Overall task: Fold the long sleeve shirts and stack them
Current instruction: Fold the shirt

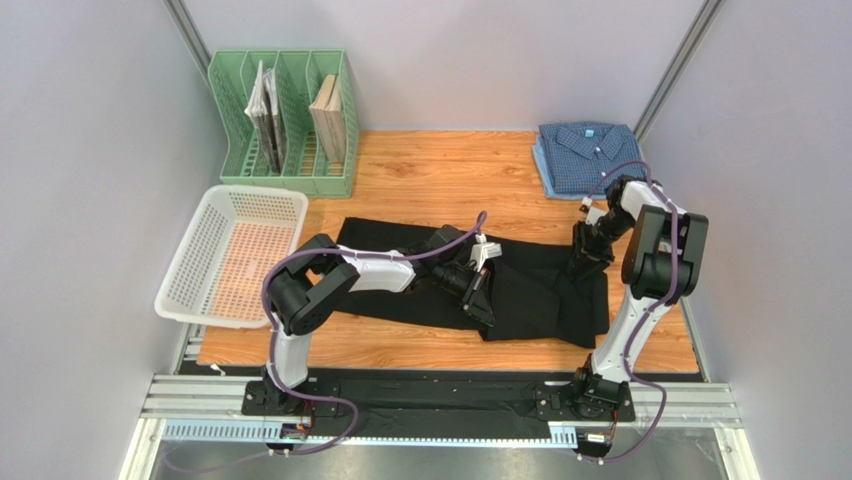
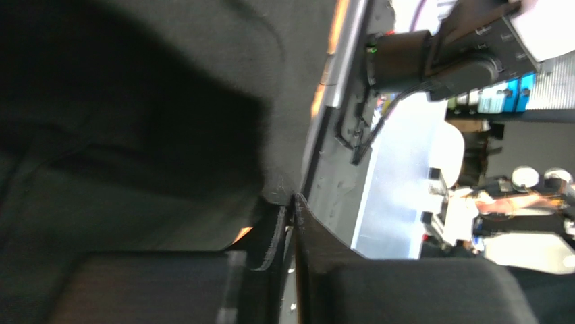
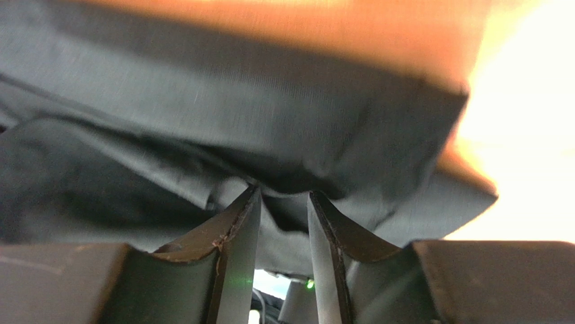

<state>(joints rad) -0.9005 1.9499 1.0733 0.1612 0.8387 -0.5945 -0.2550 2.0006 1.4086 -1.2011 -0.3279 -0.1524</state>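
Black shirt [image 1: 540, 300] edge pinched in left claw [image 1: 485, 312], right claw [image 1: 581, 262] part open

Even overhead light; blurred, glare-blown wrist views.

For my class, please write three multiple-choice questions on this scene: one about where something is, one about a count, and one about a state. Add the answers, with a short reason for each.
1. Where on the table is the blue shirt?
A. near left corner
B. centre
C. far right corner

2. How many shirts are on the table?
A. one
B. two
C. four

3. What state is the black shirt in?
A. lying spread out across the table
B. folded small on top of the blue shirt
C. lifted clear of the table

Answers:
1 C: the top view shows it by the far right edge.
2 B: only the blue one and the black one show.
3 A: it lies across the middle, pinched by the left end effector.
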